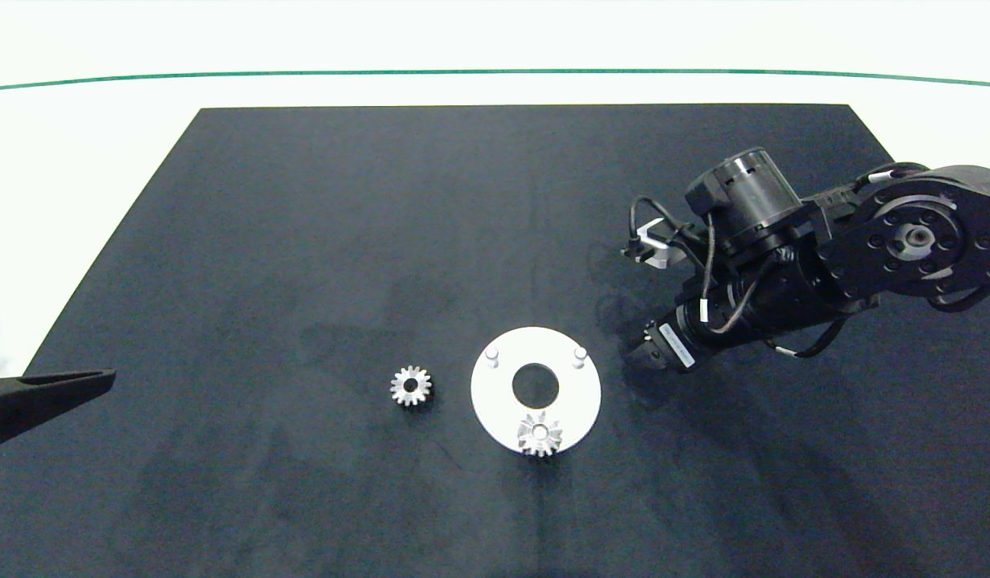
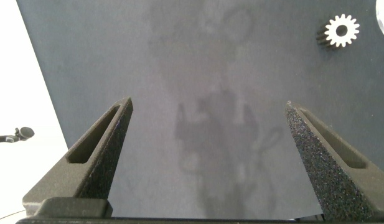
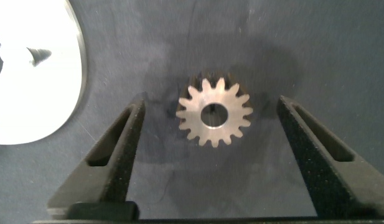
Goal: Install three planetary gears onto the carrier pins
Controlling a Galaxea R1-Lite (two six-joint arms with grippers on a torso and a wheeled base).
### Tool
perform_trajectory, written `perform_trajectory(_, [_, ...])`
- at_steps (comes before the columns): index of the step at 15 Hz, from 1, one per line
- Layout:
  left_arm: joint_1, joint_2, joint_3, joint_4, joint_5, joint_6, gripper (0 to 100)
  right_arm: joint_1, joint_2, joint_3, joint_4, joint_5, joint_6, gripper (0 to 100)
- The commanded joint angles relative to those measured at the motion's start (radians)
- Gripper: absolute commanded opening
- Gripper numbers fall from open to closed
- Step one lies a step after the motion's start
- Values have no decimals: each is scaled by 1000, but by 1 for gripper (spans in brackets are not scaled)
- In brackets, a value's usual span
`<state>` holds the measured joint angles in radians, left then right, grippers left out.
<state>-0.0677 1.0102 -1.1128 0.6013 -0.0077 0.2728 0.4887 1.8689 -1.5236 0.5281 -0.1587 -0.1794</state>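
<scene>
The right gripper [image 3: 204, 155] hangs open around 1 silver gear [image 3: 215, 112] lying flat beside the white disc [image 1: 495, 401], hidden under the arm from above. 1 gear [image 1: 539, 434] sits on the pin nearest the mat's [image 1: 302, 201] front edge; 2 pins [image 1: 492, 353] stand bare. Another gear [image 1: 411, 386] lies left. The left gripper [image 2: 207, 155] waits open at the left edge.

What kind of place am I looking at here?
Probably a robot test bench: a dark mat on a white table, a pegged white disc and loose metal gears.
</scene>
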Motion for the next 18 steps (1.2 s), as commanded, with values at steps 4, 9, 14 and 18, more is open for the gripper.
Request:
perform_trajectory(4, [0, 1, 1, 3, 0, 0, 100, 1, 3, -7, 4, 1, -2, 72])
perform_trajectory(9, [0, 2, 1, 3, 0, 2, 100, 1, 6, -7, 3, 2, 0, 61])
perform_trajectory(14, [0, 2, 1, 3, 0, 2, 100, 1, 6, 3, 4, 2, 0, 52])
perform_trajectory(18, [0, 2, 1, 3, 0, 2, 100, 1, 19, 0, 1, 5, 0, 43])
